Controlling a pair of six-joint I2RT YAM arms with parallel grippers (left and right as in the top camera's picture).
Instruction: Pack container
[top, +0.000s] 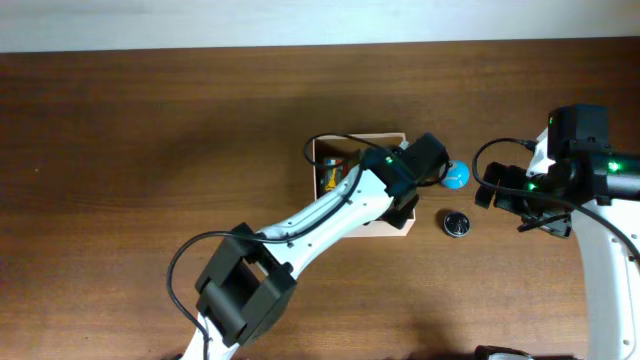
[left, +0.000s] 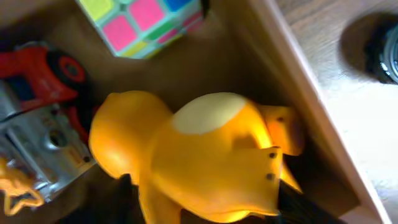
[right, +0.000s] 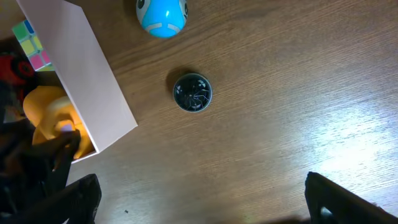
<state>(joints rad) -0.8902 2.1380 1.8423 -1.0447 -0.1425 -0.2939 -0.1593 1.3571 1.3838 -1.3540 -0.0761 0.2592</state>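
Note:
The container (top: 357, 139) is a square cardboard box with white walls and a tan inside, at the table's middle. It also shows in the left wrist view (left: 292, 93) and the right wrist view (right: 81, 81). My left gripper (top: 404, 188) reaches down into it and is opening to let go of a yellow duck toy (left: 205, 155), also seen in the right wrist view (right: 46, 109). Its fingers (left: 205, 202) are around the duck low inside the box, near the right wall. My right gripper (top: 500, 197) is open and empty over bare table right of the box (right: 202, 199).
Inside the box lie a colourful puzzle cube (left: 146, 25) and a red and silver toy vehicle (left: 43, 93). On the table right of the box are a blue ball toy (top: 457, 176) (right: 161, 15) and a black round object (top: 456, 222) (right: 193, 93).

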